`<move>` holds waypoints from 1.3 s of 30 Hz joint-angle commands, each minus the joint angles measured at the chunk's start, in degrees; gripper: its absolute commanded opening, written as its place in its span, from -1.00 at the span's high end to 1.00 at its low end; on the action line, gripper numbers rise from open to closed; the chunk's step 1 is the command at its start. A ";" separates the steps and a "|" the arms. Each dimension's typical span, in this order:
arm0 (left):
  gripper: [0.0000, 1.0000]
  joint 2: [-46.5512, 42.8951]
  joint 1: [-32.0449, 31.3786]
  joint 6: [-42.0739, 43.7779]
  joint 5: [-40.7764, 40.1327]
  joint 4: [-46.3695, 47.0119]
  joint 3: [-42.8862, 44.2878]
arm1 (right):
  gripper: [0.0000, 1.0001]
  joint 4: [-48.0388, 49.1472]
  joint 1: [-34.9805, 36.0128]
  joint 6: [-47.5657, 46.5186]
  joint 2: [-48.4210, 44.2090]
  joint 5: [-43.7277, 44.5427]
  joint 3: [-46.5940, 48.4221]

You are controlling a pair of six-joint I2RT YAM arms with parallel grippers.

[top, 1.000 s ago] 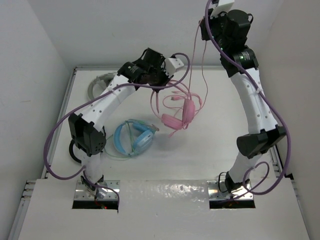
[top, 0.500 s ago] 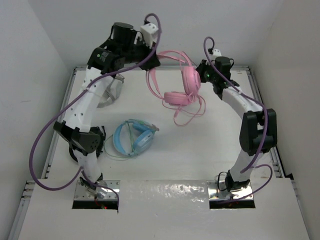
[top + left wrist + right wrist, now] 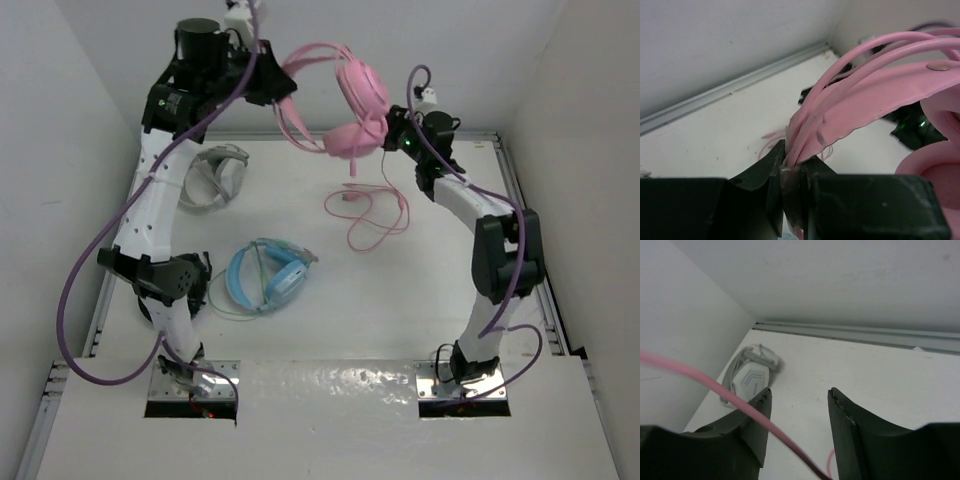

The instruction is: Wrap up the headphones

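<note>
The pink headphones (image 3: 358,92) hang in the air at the back of the table. My left gripper (image 3: 272,86) is shut on their pink headband (image 3: 875,95), which is pinched between the jaws (image 3: 792,161). One ear cup (image 3: 940,165) shows at the right of the left wrist view. The thin pink cable (image 3: 372,210) drops from the cups and lies in loose loops on the table. My right gripper (image 3: 396,134) is open just right of the lower ear cup (image 3: 348,140). In the right wrist view the cable (image 3: 715,385) runs slack across the left finger of that gripper (image 3: 800,395).
Light-blue headphones (image 3: 266,276) lie on the table at the left middle. Grey headphones (image 3: 214,176) lie at the back left and also show in the right wrist view (image 3: 751,378). White walls close the back and both sides.
My left arm has lifted the pink headphones higher and towards the back. My right arm has come down from high up to beside the ear cups. The cable now trails onto the table.
</note>
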 commanded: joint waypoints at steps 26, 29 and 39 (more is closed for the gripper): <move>1.00 2.92 8.06 -18.22 -3.45 16.71 9.70 | -0.48 -10.27 12.85 -25.12 38.50 16.30 34.35; 1.00 2.84 8.06 -17.43 -4.50 16.71 9.17 | -0.41 -11.23 12.85 -28.45 37.90 13.05 32.35; 1.00 4.24 8.06 -14.70 -5.29 15.92 10.66 | -0.49 -12.46 7.58 -41.17 23.77 6.28 16.70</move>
